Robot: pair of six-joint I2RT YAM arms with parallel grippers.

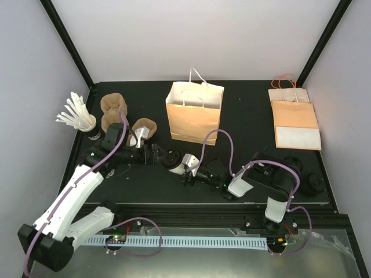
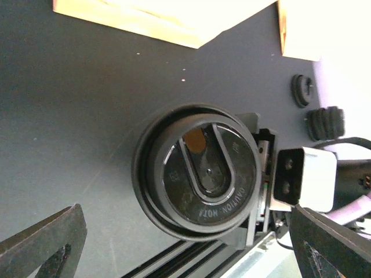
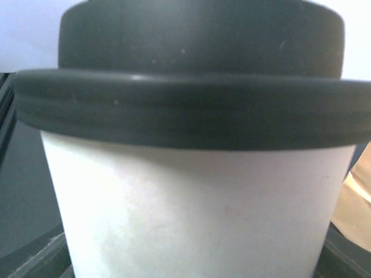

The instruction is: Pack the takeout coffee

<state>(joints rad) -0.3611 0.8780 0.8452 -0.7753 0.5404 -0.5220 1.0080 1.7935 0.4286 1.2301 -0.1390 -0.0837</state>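
White walls (image 1: 174,35) close in a black table (image 1: 249,104) on three sides. At the far left stands a dark cup (image 1: 87,123) full of white stirrers, and beside it lie some brown paper pieces (image 1: 113,109) which I cannot name. Then comes the left gripper (image 1: 152,153): its fingers (image 2: 35,246) are spread as wide as they go and hold nothing.

Just to its right, near the middle of the table, stands the takeout coffee (image 1: 173,159). It is upright, its long axis vertical, with the black lid on top; the left wrist camera looks onto this lid from above.

The right gripper (image 1: 181,164) meets it from the right, lying almost level, with one jaw on each side of the white cup wall. The jaws stand rather wide, but I cannot tell whether they press the cup or only surround it. I judge the right arm the nearer one for the lift.

The brown paper bag (image 1: 194,113) stands beyond the cup, a little to the right, with its mouth upward, and it is much taller. The cup probably must rise above that rim before going in. Further right lie a flat bag (image 1: 295,124) and black lids (image 1: 316,182).
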